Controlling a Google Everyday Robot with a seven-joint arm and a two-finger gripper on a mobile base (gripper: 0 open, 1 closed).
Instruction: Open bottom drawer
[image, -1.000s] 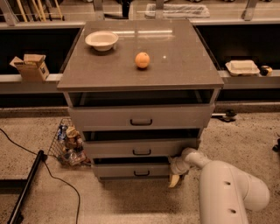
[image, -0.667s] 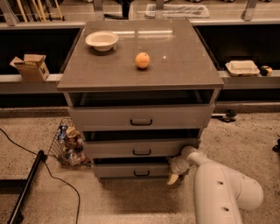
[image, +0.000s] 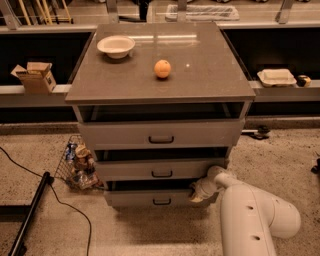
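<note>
Gripper (image: 199, 192) at right end of bottom drawer (image: 135, 198) front, beside its black handle (image: 161, 201), jaws apart

Robot lab, speckled floor (image: 282, 150), low shelving (image: 10, 95), loose cable (image: 70, 206), hand (image: 197, 192) at bottom drawer (image: 135, 198)

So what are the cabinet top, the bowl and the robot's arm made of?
Cabinet top: probably grey laminate, glossy, since it mirrors lights. Bowl: matte white, ceramic or plastic; can't tell. Arm: likely moulded cream plastic, smooth with soft sheen; its hand sits by the bottom drawer's right end.
</note>
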